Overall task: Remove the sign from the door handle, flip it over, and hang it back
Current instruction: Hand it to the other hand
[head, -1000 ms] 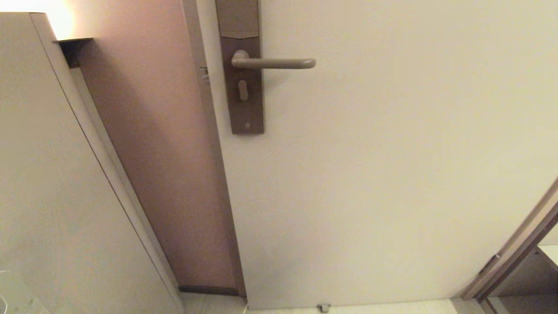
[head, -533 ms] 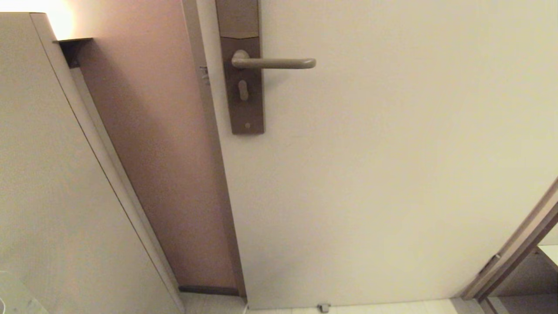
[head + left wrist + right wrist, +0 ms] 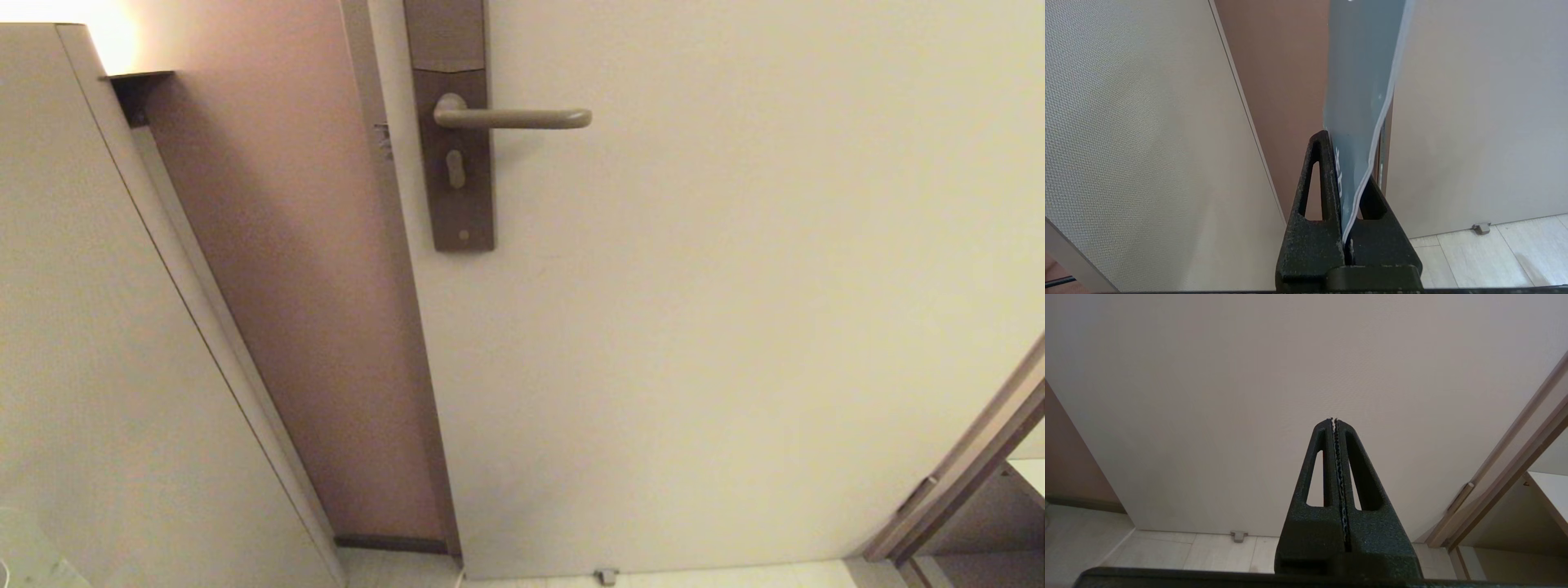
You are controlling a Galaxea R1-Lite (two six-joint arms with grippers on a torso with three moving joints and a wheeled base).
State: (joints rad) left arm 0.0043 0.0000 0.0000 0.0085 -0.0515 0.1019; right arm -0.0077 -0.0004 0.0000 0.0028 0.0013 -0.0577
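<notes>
Your left gripper (image 3: 1349, 179) is clenched on one end of the sign (image 3: 1361, 81), blue side showing, its long axis running straight away from the fingers. The door handle (image 3: 522, 119) hangs bare at about 12 o'clock in your head view, its bar pointing to 3 o'clock. No arm shows there. The right gripper (image 3: 1336, 457) is closed, holding nothing. I see no containers.

sign (image 3: 1361, 94) top cut off, lettering partly hidden

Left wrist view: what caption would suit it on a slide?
The left gripper shut on the sign, teal-blue side showing, held up before the door.
</notes>
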